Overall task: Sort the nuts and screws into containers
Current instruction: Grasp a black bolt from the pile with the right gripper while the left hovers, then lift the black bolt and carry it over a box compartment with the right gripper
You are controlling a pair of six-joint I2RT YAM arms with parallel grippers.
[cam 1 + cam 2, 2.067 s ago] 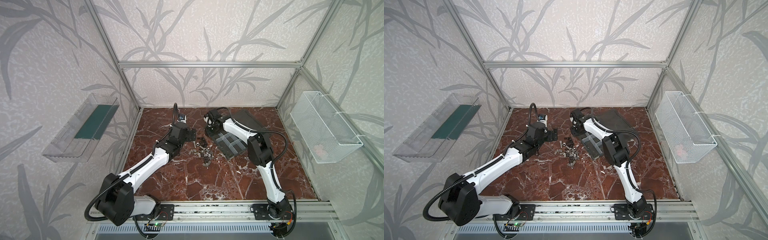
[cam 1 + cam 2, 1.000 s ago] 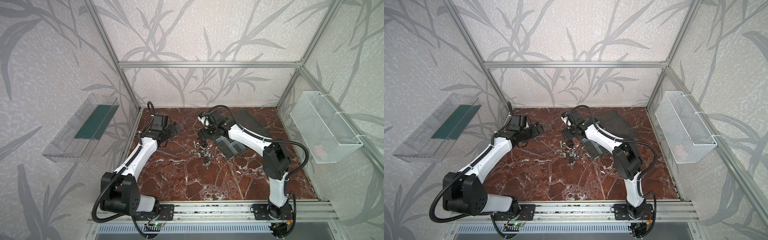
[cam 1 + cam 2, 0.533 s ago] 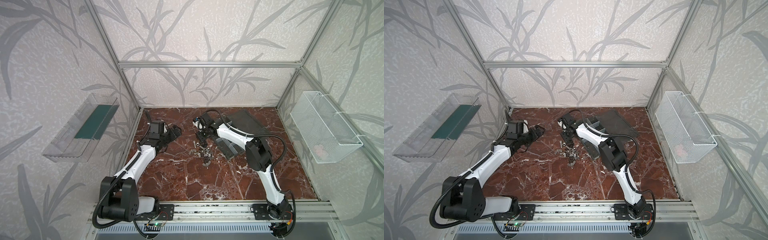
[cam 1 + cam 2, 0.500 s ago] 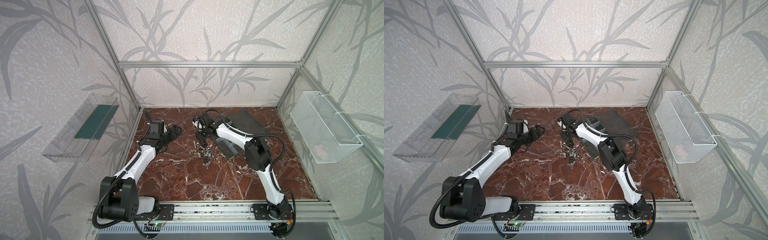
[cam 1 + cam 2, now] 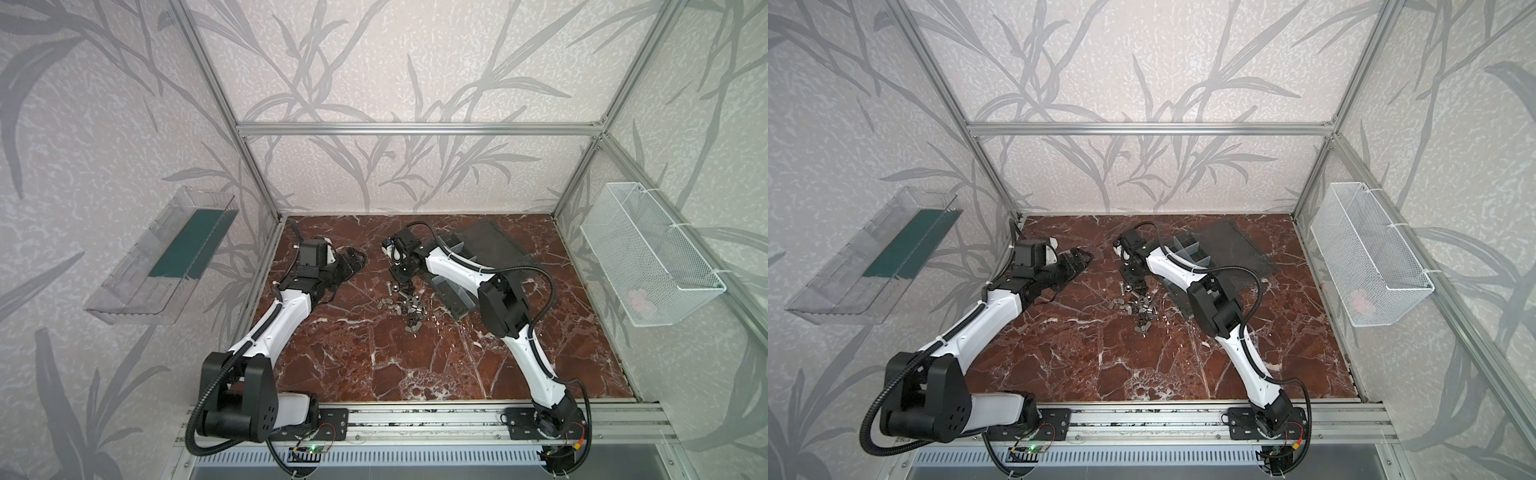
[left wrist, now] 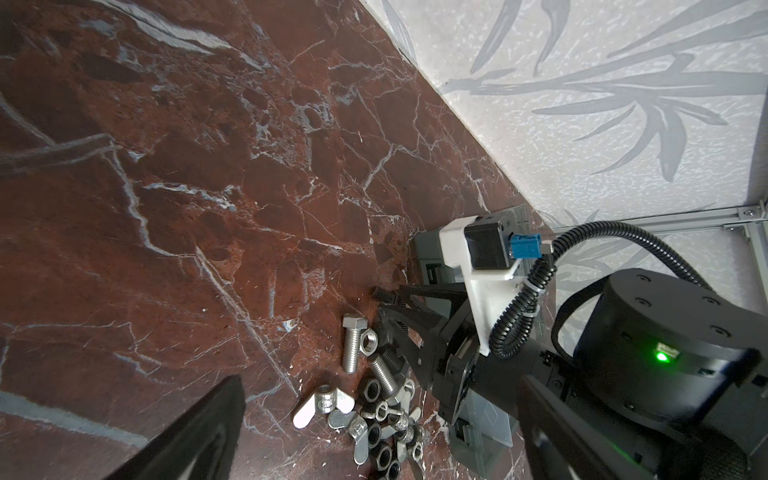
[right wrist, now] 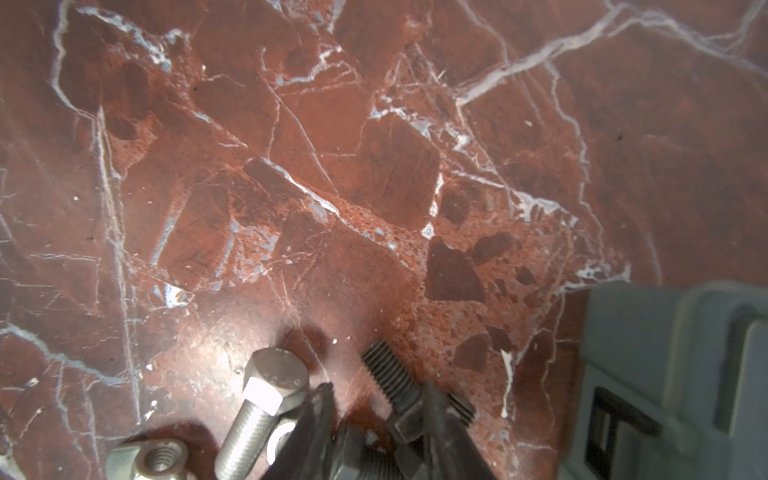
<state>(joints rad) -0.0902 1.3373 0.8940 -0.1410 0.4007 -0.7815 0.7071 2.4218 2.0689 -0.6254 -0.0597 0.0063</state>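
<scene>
Straddling dark screw (image 7: 388,376) at edge of nut pile (image 5: 409,309) on surface (image 5: 374,365), just beside containers (image 7: 648,353), w/ right claw (image 7: 376,395); can't tell if pinched yet. Parking left claw (image 5: 357,259) spread wide, well apart. Risks: gripping near head, so could pivot & drop; could snag adjacent silver screw (image 7: 266,399).

Red-brown marble tabletop (image 5: 374,365) and its load.
A loose heap of screws (image 6: 351,347) and nuts (image 6: 369,341) lies near mid-table; just beside it rests an open grey organizer box (image 5: 494,245), its containers (image 5: 449,291) separated by translucent dividers.
</scene>
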